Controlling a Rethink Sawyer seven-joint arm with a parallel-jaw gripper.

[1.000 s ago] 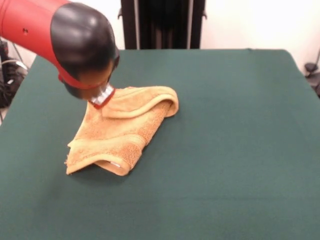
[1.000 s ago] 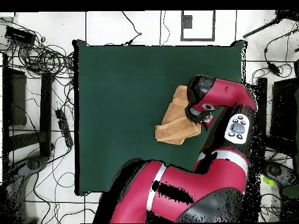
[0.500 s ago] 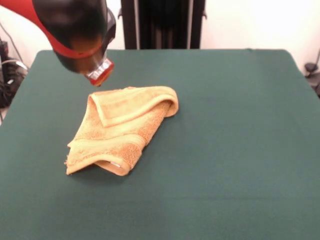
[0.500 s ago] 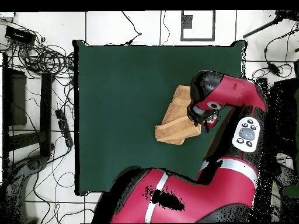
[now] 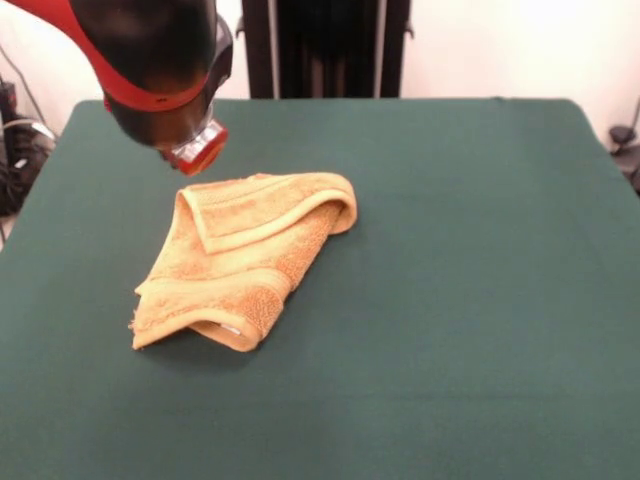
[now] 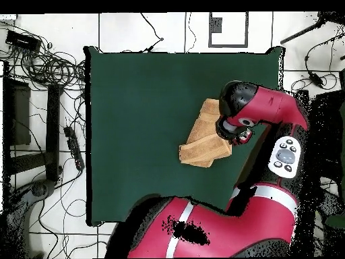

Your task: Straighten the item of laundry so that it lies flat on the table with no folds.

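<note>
Half-hidden hand above folded towel, grip state unclear.

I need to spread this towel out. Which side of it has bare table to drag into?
The table is bare all along the towel's picture-right side and in front of it, front view. Crowded only at its far-left corner, where the gripper hangs just above the cloth.

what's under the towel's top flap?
More towel: the flap is folded over its own lower layers, which show at the front edge beside a small white label. The green table lies beneath; anything between the layers is hidden.
</note>
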